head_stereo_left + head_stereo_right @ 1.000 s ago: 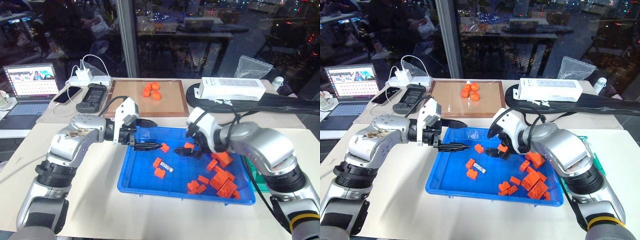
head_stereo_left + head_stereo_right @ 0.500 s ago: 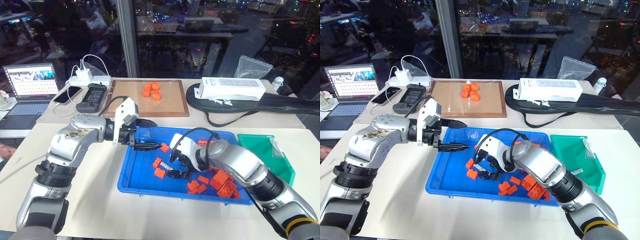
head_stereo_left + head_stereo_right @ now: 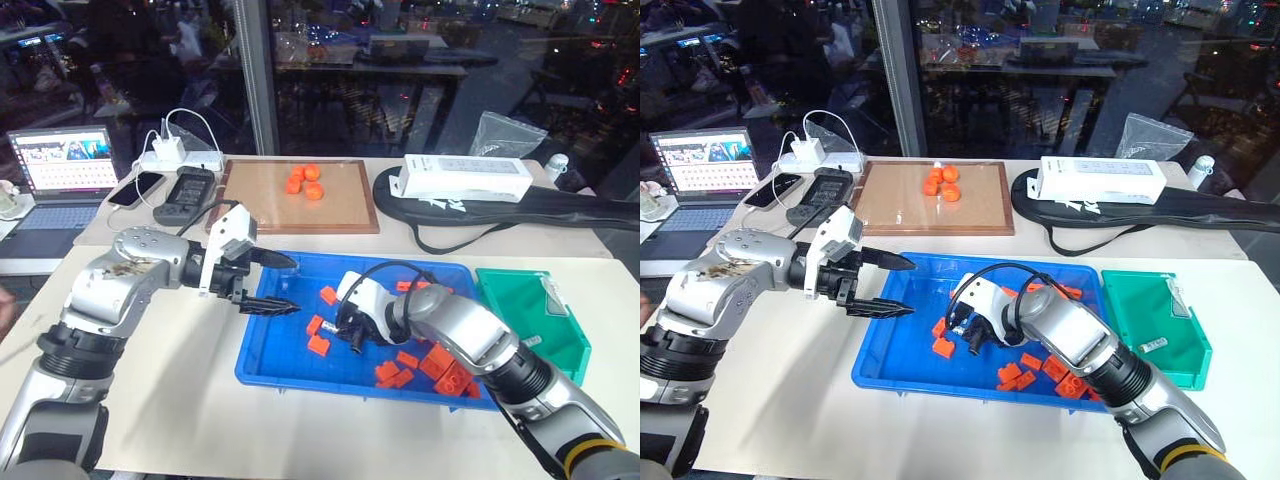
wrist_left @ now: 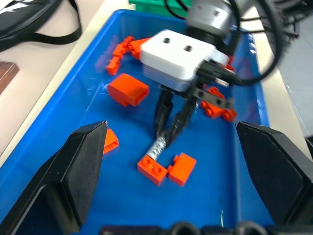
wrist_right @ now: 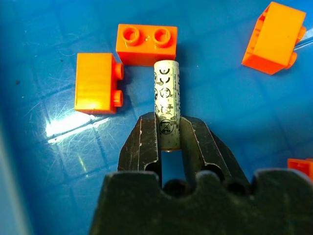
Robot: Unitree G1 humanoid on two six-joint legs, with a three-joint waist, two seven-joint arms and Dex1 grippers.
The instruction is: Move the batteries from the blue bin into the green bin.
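Blue bin (image 3: pixel 262 365) lay on the white bench, toward its front edge, strewn with orange blocks (image 3: pixel 440 365), thickest at its right end. Green bin (image 3: pixel 545 345) sat just beside the blue bin's right end; a battery lay inside it. One battery (image 5: pixel 167 103) lay on the blue floor near the bin's middle, beside two orange blocks (image 5: pixel 97 82).

Right gripper (image 5: pixel 167 139) reached down into the blue bin, fingers (image 5: pixel 145 147) pinched shut on the battery's near end, the far end nearly touching a two-stud block (image 5: pixel 146 44). Left gripper (image 3: pixel 270 283) hung over the blue bin's left rim, fingers (image 4: pixel 80 161) spread wide, holding nothing.

Behind the blue bin, toward the bench's back edge: wooden-framed tray (image 3: pixel 265 190) carrying a few orange pieces (image 3: pixel 305 181), a white box (image 3: pixel 465 178) on a black bag (image 3: pixel 560 205). At the back left corner: a laptop (image 3: pixel 58 170), a phone (image 3: pixel 135 190), a white power strip (image 3: pixel 180 158).
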